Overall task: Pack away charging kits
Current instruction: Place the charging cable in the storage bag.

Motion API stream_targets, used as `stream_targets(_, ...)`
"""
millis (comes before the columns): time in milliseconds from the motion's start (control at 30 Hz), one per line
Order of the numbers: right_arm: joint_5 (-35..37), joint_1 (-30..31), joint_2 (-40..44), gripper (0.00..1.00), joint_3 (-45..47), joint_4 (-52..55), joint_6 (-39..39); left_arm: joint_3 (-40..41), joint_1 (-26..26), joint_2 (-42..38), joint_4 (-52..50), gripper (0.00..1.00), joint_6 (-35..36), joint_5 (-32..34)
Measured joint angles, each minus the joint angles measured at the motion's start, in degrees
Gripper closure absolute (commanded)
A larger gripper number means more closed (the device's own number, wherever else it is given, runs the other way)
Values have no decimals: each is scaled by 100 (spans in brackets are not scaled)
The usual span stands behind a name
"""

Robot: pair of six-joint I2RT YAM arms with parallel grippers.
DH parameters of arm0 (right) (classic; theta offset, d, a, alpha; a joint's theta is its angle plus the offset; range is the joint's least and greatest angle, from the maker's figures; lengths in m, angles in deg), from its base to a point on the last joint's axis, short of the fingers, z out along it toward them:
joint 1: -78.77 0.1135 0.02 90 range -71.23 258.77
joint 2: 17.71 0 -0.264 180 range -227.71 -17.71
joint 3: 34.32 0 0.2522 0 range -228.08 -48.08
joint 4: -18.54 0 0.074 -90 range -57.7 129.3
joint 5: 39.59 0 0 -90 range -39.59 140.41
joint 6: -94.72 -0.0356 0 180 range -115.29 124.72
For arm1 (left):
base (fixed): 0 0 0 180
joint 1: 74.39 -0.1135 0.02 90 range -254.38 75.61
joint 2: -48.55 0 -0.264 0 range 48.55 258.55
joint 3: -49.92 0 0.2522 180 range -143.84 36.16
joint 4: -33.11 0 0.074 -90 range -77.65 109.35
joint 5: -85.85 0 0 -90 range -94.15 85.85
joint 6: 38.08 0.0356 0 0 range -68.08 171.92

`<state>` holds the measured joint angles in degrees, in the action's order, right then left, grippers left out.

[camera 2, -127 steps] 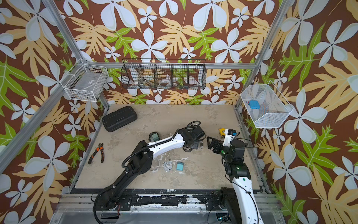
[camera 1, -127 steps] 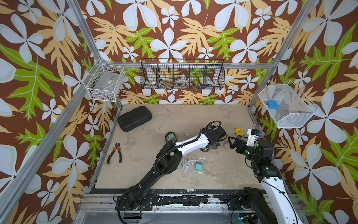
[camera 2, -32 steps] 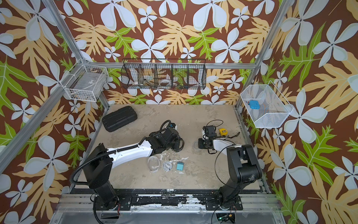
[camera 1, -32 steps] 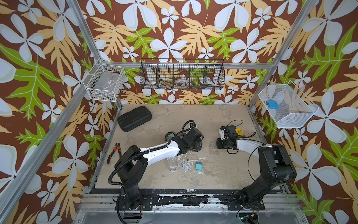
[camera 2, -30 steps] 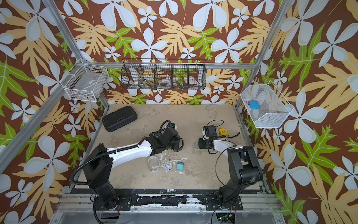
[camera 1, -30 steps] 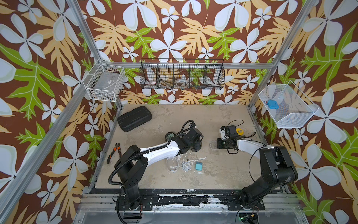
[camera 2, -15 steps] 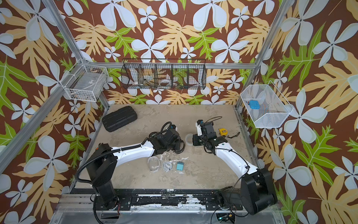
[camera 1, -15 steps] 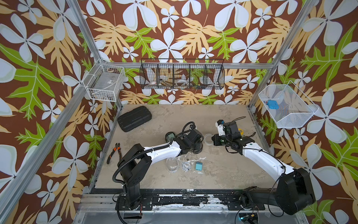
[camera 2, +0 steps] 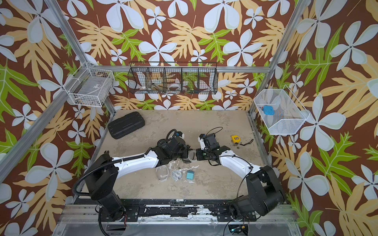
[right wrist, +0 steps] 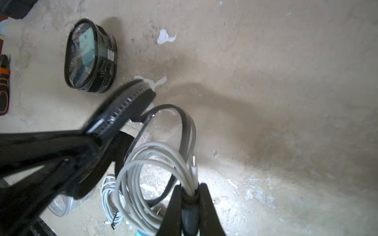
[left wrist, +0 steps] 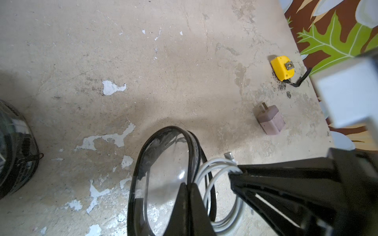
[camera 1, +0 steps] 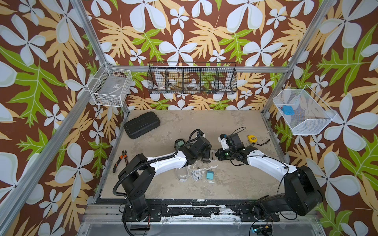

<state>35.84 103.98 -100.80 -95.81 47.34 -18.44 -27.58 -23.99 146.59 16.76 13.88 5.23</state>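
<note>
My left gripper (left wrist: 189, 185) is shut on the rim of a black-rimmed clear pouch (left wrist: 163, 163), holding it up on edge at mid-table. Right beside the pouch's rim, my right gripper (right wrist: 190, 190) is shut on a coiled white cable (right wrist: 143, 155). In both top views the two grippers meet tip to tip (camera 1: 213, 154) (camera 2: 192, 156). A dusty pink plug (left wrist: 270, 120) lies on the table beyond them. A clear-rimmed pouch (camera 1: 181, 174), a second white cable (camera 1: 195, 175) and a teal plug (camera 1: 209, 174) lie in a row nearer the front. A shut black-rimmed pouch (right wrist: 90, 57) holds a mint green block.
A black ribbed case (camera 1: 142, 125) lies at the back left and orange-handled pliers (camera 1: 120, 161) by the left edge. A yellow tape measure (camera 1: 251, 139) sits at the right. A blue gadget (camera 1: 287, 110) rests in the white wall basket (camera 1: 306, 126); wire baskets (camera 1: 192, 81) hang on the back wall.
My right arm has swung from the right side to the middle, bringing the white cable up against the pouch. My left gripper, open before, has closed on the pouch and shifted slightly left.
</note>
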Motion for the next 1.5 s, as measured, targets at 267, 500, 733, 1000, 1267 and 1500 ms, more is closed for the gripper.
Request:
stream_targets(267, -61, -2, -245, 91, -168, -107, 4, 601, -4, -330, 874, 100, 4, -463)
stream_targets(500, -328, 7, -651, 91, -551, -208, 4, 1139, -7, -437, 1714, 100, -81, -793)
stream_targets(733, -481, 7, -1102, 91, -667, -293, -66, 1379, -7, -452, 2175, 100, -127, -782)
stream_targets(1000, -664, 4, -1429, 90, -614, -586, -356, 1692, -9, -435, 2614, 100, -232, -601)
stream_targets(1267, -498, 7, -1305, 92, -560, -588, -356, 1987, -9, -249, 3193, 100, -275, -485)
stream_targets(1500, -459, 9, -1239, 91, -540, -579, -299, 1991, -9, -48, 3432, 100, -363, -481)
